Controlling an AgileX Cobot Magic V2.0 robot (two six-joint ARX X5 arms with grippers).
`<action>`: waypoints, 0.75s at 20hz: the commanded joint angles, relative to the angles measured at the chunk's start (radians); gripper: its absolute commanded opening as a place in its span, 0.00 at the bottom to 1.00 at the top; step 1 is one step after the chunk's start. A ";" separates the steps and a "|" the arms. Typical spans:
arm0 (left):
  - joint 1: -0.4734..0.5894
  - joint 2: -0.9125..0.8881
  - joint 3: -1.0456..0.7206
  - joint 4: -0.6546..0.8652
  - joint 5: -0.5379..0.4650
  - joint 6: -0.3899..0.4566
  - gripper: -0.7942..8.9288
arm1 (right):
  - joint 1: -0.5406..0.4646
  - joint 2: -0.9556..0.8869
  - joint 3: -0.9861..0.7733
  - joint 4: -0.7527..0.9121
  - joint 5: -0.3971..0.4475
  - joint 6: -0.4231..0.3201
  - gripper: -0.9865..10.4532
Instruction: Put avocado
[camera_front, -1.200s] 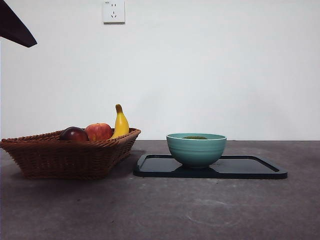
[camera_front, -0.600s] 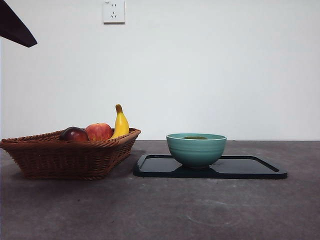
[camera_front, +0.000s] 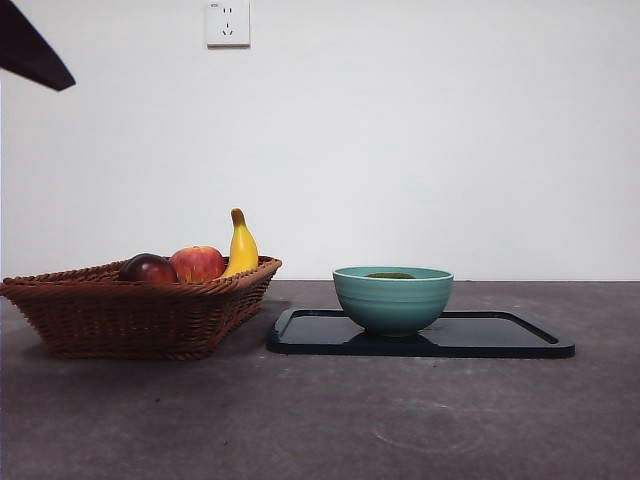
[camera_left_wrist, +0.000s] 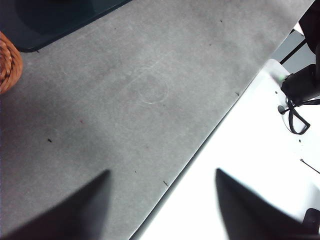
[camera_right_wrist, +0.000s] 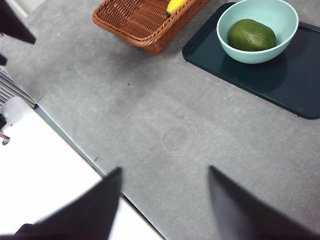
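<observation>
The dark green avocado (camera_right_wrist: 251, 34) lies inside the teal bowl (camera_right_wrist: 285, 20), which stands on the dark tray (camera_right_wrist: 290, 80). In the front view only the avocado's top (camera_front: 390, 275) shows over the bowl's rim (camera_front: 392, 298). My right gripper (camera_right_wrist: 162, 185) is open and empty, high above the bare table, well away from the bowl. My left gripper (camera_left_wrist: 160, 187) is open and empty, high over the table's front edge. One arm shows as a black tip (camera_front: 30, 55) at the top left of the front view.
A wicker basket (camera_front: 130, 310) at the left holds a dark red-purple fruit (camera_front: 148, 268), a red apple (camera_front: 197, 263) and a banana (camera_front: 240, 247). The basket (camera_right_wrist: 145, 20) stands beside the tray (camera_front: 500, 335). The table's front edge (camera_left_wrist: 200, 145) borders a white surface.
</observation>
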 joint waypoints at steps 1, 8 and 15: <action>-0.006 0.005 0.010 0.005 0.002 0.018 0.08 | 0.006 0.006 0.004 0.009 -0.005 0.011 0.09; -0.006 0.005 0.010 0.003 0.002 0.018 0.09 | 0.006 0.006 0.005 0.031 -0.002 0.009 0.09; -0.006 0.005 0.010 0.003 0.002 0.018 0.09 | 0.006 0.006 0.005 0.032 -0.002 0.009 0.09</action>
